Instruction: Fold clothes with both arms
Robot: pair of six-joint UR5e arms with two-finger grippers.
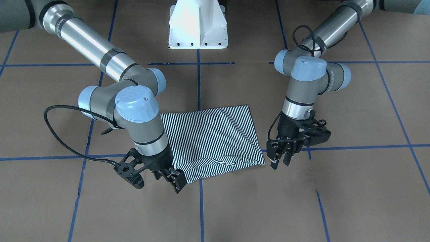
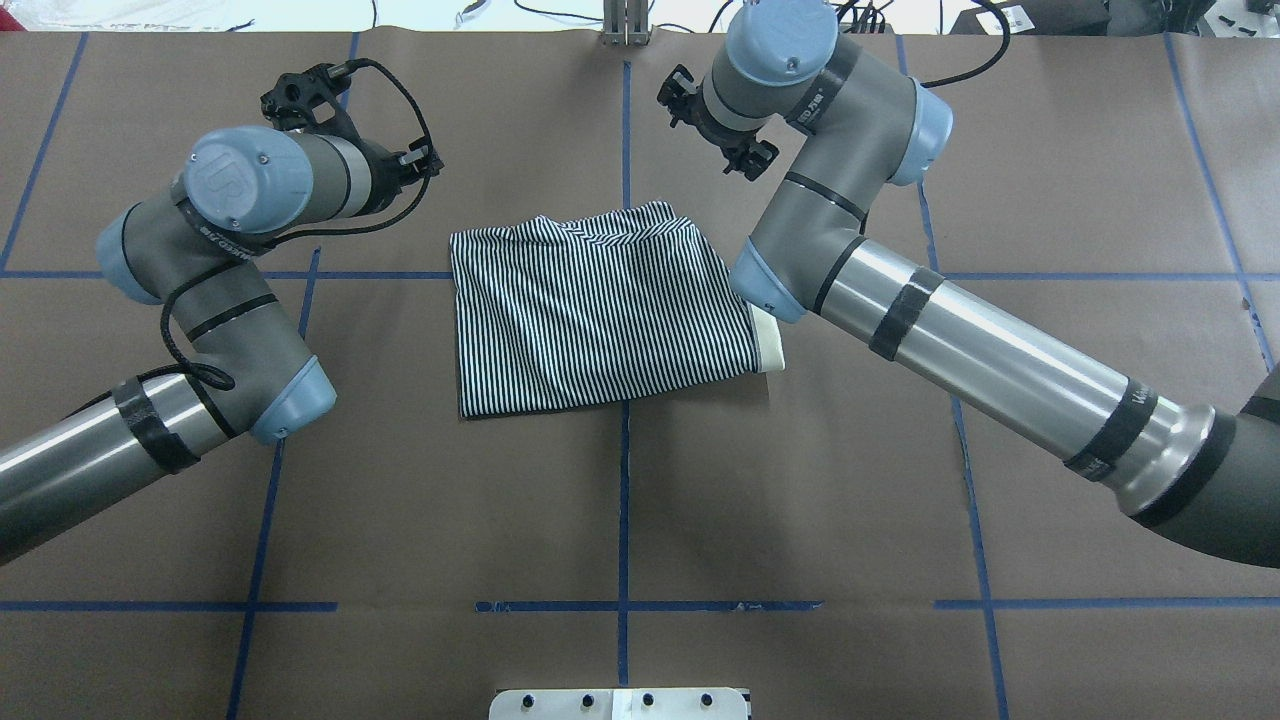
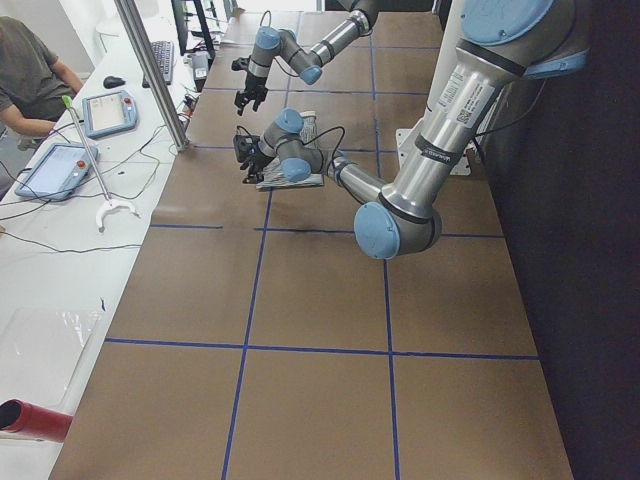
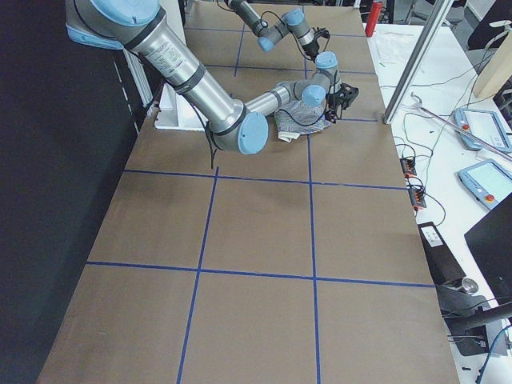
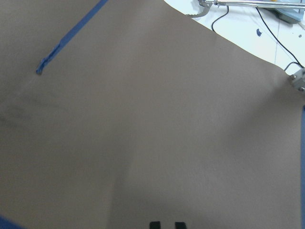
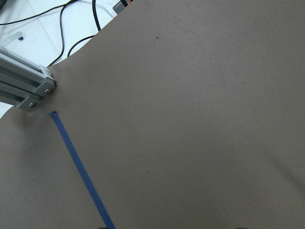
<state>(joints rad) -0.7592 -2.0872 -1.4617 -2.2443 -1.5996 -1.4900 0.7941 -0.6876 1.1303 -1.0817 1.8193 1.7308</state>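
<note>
The striped shirt lies folded into a rough rectangle in the middle of the table, and in the overhead view a strip of its cream collar shows at the edge of the shirt. My right gripper hangs open just beside the shirt's near corner, with no cloth between its fingers. My left gripper hovers off the opposite side, apart from the cloth. Its two fingertips stand partly apart over bare paper, so it looks half open and empty. From overhead, the left gripper and right gripper flank the shirt's far edge.
Brown paper with blue tape lines covers the table. The white pedestal base stands behind the shirt. An aluminium post and cables lie past the paper's edge. A person sits at a side bench with tablets.
</note>
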